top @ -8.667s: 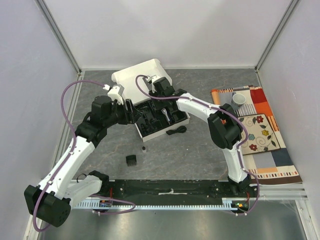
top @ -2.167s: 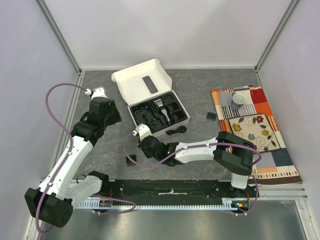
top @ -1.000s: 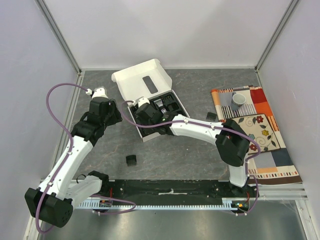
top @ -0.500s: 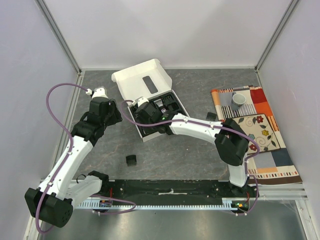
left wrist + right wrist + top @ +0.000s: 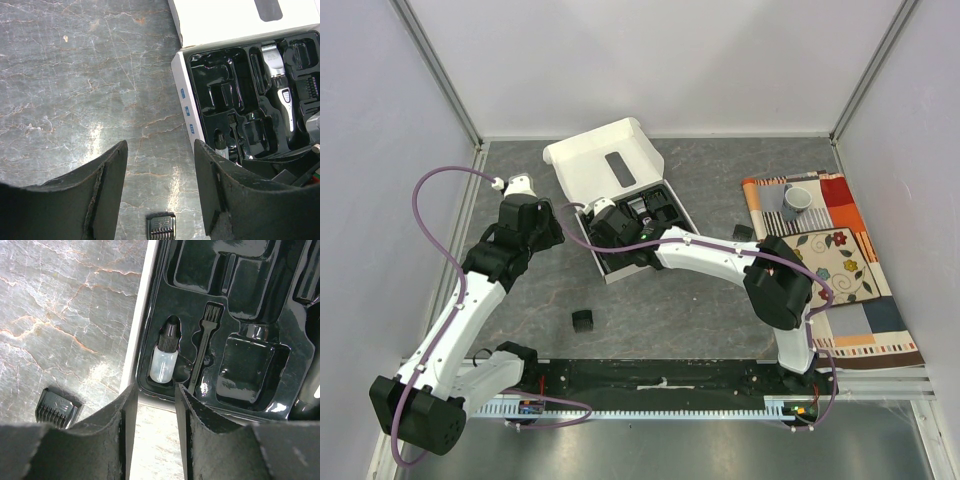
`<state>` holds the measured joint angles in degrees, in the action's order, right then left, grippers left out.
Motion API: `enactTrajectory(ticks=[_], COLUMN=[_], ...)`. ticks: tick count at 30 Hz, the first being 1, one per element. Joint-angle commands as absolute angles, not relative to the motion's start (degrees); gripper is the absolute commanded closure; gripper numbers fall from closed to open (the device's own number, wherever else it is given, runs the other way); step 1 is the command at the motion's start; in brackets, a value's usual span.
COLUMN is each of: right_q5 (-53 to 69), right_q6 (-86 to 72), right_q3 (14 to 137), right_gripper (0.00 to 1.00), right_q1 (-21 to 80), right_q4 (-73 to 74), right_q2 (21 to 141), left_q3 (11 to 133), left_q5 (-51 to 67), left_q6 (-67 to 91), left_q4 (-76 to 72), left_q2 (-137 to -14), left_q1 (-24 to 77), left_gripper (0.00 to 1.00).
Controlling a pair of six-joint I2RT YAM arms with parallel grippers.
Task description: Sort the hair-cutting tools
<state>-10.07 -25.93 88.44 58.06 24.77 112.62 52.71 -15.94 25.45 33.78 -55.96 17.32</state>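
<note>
Top external view: the white box [image 5: 603,165] sits at the far middle of the desk [image 5: 720,300], its lid thrown open toward the far left. The right arm reaches across so that the right pincer [image 5: 607,226] hangs over the box's near-left corner. The left pincer [image 5: 548,232] hangs over bare desk just left of the box.

In the right wrist view the right pincer [image 5: 153,390] has its fingers a little apart with nothing between them, so it is released. It is poised above the near rim of the black tray [image 5: 250,400]. Just beyond the fingertips a small bottle [image 5: 162,362] with a black cap lies in its slot. A thin cleaning brush [image 5: 202,352] rests in the groove right beside it.

In the left wrist view the left pincer [image 5: 160,145] is spread wide and empty. The hair clipper [image 5: 280,85], black and silver, lies in a long slot toward the right side of the tray, blade end pointing to the lid.

One black comb attachment [image 5: 583,320] lies loose on the desk, near and to the left of the box and well apart from it. Another small black bit [image 5: 741,232] lies on the desk to the right of the box, just beside the patterned mat [image 5: 850,300]. A grey cup [image 5: 797,200] stands on the far end of that mat.
</note>
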Motion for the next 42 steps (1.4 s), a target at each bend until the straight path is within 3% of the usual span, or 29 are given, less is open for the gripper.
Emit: enactTrajectory(ticks=[1, 9, 12, 13, 16, 42], right_q5=[-9.9, -12.6, -14.5, -15.0, -15.2, -11.1], right_q6=[-26.4, -26.2, -25.7, -25.5, -25.4, -26.5], right_q3=[90.6, 90.8, 90.9, 91.2, 91.7, 91.6], right_gripper=[0.56, 0.56, 0.68, 0.82, 1.0, 1.0], right_q1=[58.1, 58.1, 58.0, 57.8, 57.2, 56.4], right_q4=[25.3, 24.9, 23.8, 23.6, 23.5, 17.0], right_q2=[112.8, 111.4, 111.3, 111.5, 112.3, 119.1], left_q3=[54.1, 54.1, 54.1, 54.1, 54.1, 54.1], left_q5=[-15.8, -15.6, -15.5, -15.5, -15.1, -15.3], left_q6=[26.1, 26.2, 26.2, 26.2, 26.1, 25.9], left_q4=[32.4, 32.4, 32.3, 32.3, 32.3, 32.3], left_q2=[-54.9, -55.2, -55.4, -55.3, -55.6, -56.1], left_q1=[17.0, 17.1, 17.1, 17.0, 17.0, 17.0], left_gripper=[0.37, 0.37, 0.37, 0.37, 0.37, 0.37])
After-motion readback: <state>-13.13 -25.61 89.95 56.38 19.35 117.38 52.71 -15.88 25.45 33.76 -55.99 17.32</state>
